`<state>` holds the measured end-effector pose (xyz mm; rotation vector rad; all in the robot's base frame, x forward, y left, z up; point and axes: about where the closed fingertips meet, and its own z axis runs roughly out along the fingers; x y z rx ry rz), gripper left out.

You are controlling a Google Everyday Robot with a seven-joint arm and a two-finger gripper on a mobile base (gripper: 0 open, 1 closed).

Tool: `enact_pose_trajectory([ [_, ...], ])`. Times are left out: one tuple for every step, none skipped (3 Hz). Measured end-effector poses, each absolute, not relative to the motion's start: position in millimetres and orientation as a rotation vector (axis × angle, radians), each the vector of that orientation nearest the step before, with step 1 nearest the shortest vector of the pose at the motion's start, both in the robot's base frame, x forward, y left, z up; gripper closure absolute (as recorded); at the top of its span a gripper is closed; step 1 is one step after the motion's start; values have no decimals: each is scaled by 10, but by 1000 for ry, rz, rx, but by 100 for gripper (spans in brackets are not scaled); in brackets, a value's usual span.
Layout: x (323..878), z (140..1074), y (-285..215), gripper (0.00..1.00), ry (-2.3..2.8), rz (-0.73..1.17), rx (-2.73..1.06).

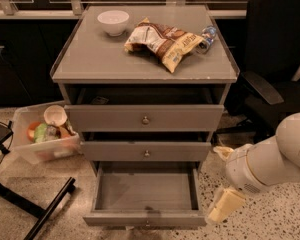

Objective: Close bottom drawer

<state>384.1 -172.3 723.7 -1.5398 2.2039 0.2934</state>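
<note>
The bottom drawer [145, 191] of the grey cabinet [145, 64] is pulled far out, and its plain grey interior is empty. Its short front [140, 218] faces me at the lower edge, and its small knob is barely visible at the frame's bottom. The middle drawer [146, 151] and the top drawer [145, 118] stand slightly open. My gripper [221, 180] hangs low, just right of the bottom drawer's front right corner. Its cream fingers [224, 205] are spread apart and hold nothing. It does not touch the drawer.
On the cabinet top lie a white bowl [113, 21], a chip bag [162, 41] and a small bottle [206, 36]. A clear bin with cups [45, 134] sits on the floor at the left, with a black stand leg [45, 211] in front of it. A black office chair [277, 69] stands at the right.
</note>
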Motion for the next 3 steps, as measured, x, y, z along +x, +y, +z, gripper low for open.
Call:
enact_pose_trajectory([
  [3795,6762,-1618,0,2183,416,-1568],
  [3700,5972,-1455,0,2150,570,-1571],
  [3417,5246,-1286,0,2152,600,-1579],
])
